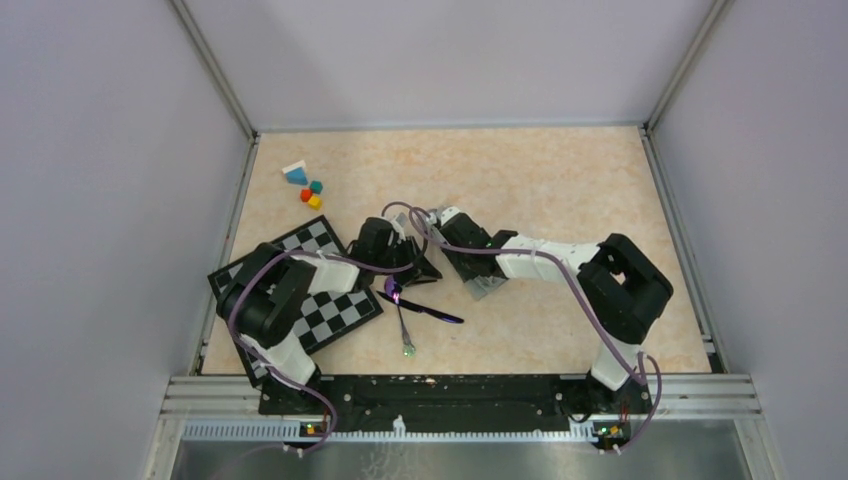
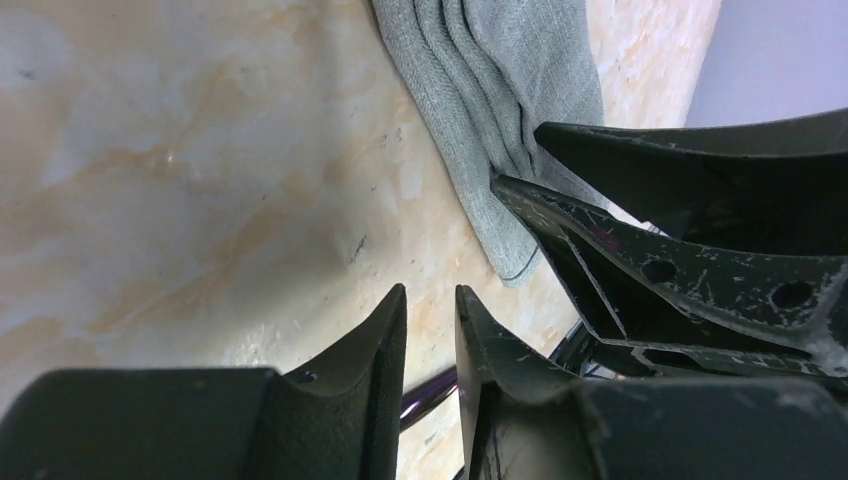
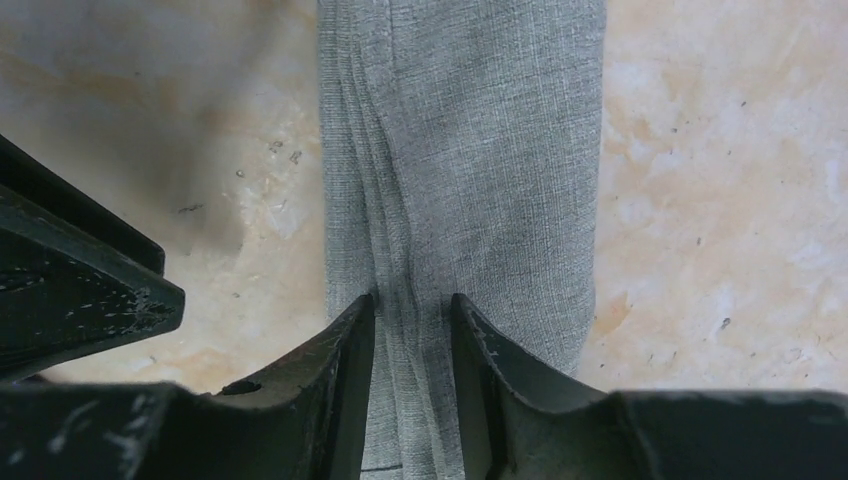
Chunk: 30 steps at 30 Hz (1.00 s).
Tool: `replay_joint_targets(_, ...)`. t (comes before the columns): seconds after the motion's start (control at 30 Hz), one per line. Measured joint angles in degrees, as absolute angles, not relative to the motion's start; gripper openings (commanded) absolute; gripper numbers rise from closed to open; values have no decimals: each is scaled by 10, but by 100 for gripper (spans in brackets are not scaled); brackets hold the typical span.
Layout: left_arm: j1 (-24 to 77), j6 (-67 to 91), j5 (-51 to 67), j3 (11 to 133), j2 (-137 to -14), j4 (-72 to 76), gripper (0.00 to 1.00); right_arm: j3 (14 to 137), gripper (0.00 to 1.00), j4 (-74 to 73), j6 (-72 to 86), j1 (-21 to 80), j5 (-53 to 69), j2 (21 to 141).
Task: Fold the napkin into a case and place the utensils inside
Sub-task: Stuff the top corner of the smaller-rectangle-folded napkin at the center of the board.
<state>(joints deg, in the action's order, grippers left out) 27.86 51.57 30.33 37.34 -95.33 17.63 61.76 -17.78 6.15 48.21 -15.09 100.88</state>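
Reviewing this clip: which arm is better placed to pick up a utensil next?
Left. The left gripper hangs right over a purple utensil handle, visible between its jaws in its wrist view. The right gripper is straddling the folded napkin, so it probably suits holding the cloth.

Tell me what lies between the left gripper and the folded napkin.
Only bare marbled tabletop separates the left gripper from the napkin. The left wrist view shows this stretch plainly.
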Motion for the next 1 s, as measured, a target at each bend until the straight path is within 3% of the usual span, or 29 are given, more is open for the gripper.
replay_joint_targets(0.27, 308, 580, 284, 387, -1021, 247, 31, 611, 0, -167, 62, 478, -163, 1009)
replay_joint_targets(0.4, 318, 618, 265, 387, -1034, 283, 27, 612, 0, -167, 68, 477, -158, 1009)
replay_joint_targets(0.7, 335, 654, 224, 387, -1063, 332, 3, 612, 0, -172, 110, 467, -83, 978)
replay_joint_targets(0.9, 342, 662, 219, 387, -1075, 361, 1, 612, 0, -173, 142, 445, -41, 975)
replay_joint_targets(1.0, 343, 662, 213, 387, -1074, 360, 7, 612, 0, -172, 152, 438, -30, 984)
